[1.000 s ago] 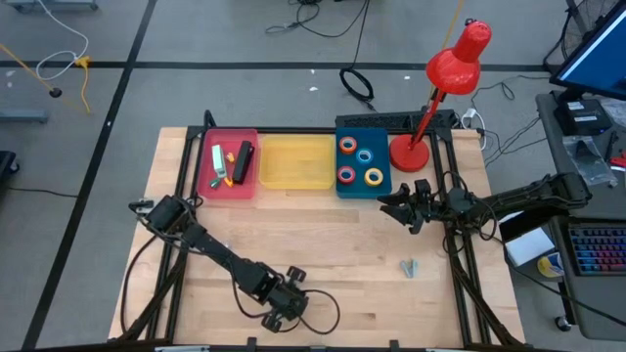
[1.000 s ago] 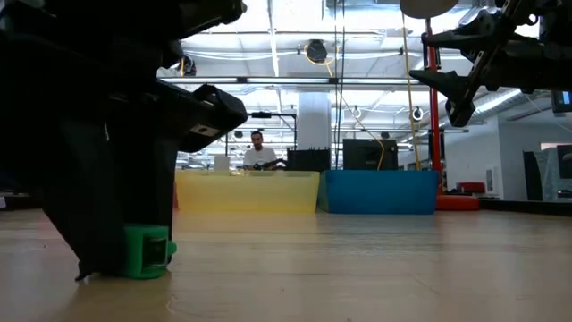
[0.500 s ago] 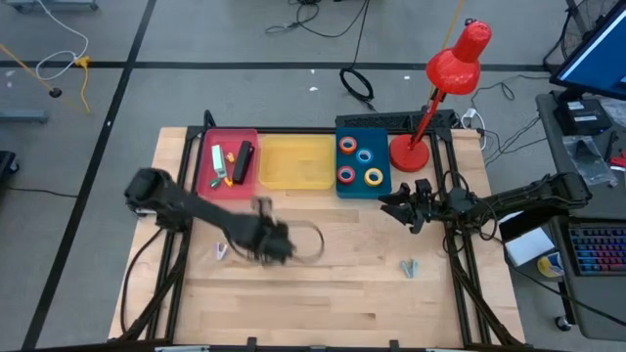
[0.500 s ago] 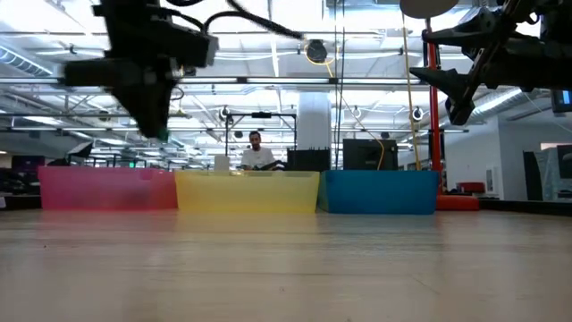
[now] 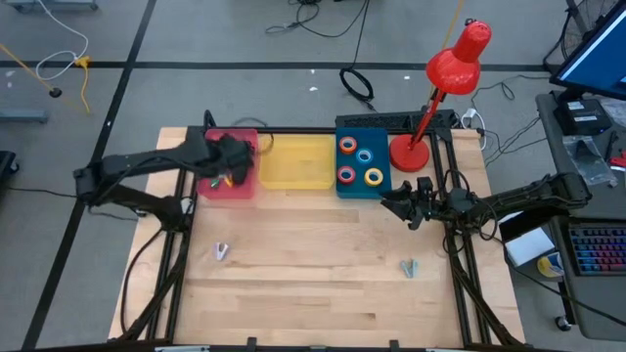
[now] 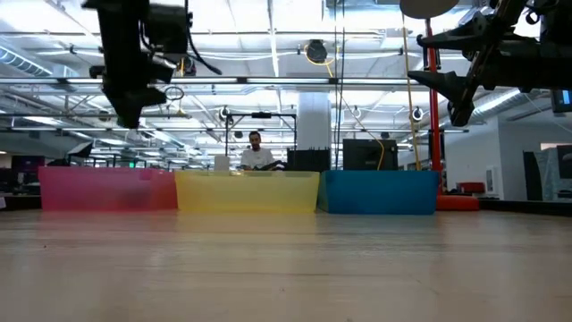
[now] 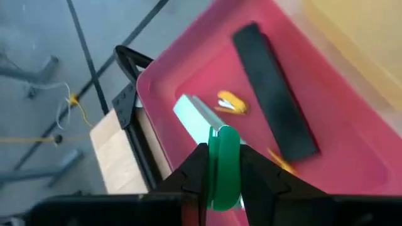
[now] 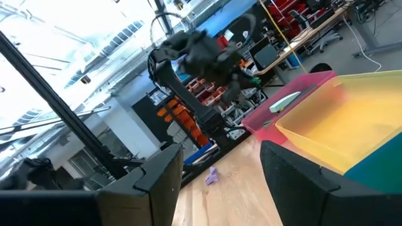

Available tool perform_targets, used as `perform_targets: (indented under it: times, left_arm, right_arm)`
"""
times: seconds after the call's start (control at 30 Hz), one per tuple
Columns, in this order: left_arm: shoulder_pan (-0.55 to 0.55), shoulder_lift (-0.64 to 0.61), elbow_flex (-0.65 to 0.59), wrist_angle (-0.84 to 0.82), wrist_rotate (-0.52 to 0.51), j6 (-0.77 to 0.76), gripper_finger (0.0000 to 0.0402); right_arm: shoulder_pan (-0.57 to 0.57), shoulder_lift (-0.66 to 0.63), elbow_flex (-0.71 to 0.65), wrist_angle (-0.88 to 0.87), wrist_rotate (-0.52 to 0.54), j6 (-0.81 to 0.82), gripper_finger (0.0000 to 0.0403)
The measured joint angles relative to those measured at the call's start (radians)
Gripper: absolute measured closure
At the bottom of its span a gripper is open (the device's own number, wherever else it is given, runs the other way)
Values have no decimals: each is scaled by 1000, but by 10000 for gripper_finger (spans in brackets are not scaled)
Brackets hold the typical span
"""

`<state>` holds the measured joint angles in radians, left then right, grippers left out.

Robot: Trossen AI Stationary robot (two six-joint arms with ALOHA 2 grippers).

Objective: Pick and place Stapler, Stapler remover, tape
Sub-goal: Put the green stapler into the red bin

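Observation:
My left gripper (image 5: 232,158) hangs over the red bin (image 5: 245,188), shut on a green stapler (image 7: 224,164). In that bin lie a pale green stapler (image 7: 193,113), a black stapler (image 7: 274,103) and a small orange piece (image 7: 230,103). Four tape rolls, orange-red (image 5: 348,146), blue (image 5: 366,155), red (image 5: 346,175) and yellow (image 5: 374,177), lie flat in the blue bin (image 5: 380,125). Two staple removers rest on the table, one at the left (image 5: 221,252) and one at the right (image 5: 409,266). My right gripper (image 5: 401,207) hovers open just in front of the blue bin. My left gripper pinches the green stapler between its two fingers (image 7: 190,179), which come at it from above. In the left wrist view the stapler shows edge-on (image 7: 224,144) between them. It is lifted clear, above the red bin's floor.
A yellow bin (image 5: 296,161) sits between the red and blue bins along the far edge. A red desk lamp (image 5: 445,78) stands at the far right, its base (image 5: 409,153) beside the blue bin. Bare wood fills the table's middle and near side.
My left gripper, which stood low at the table's near edge with the green stapler on the wood, has risen and swung fast toward the far left. It now hangs over the red bin with the stapler lifted clear. The right arm has kept still.

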<state>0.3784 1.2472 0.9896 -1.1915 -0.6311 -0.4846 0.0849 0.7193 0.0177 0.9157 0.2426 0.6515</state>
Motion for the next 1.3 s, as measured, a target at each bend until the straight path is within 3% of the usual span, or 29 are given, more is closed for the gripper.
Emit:
perform_targets:
  times: [0.23,0.5,0.9,1.17,1.3]
  left_arm:
    - [286,25,-73,323,108,163,342]
    - [477,189,-74,451,247,169,333]
    - [575,358,-74,623,344,206,331]
    - [576,387,-74,669,343,256,329]
    - [576,387,-73,712,343,255,306]
  right_arm:
    - [0,0,0,0,0,45,197]
    - [0,0,0,0,-2,45,197]
    - [0,0,0,0,-1,70,197]
    - [0,0,0,0,0,68,197]
    - [0,0,0,0,0,67,197]
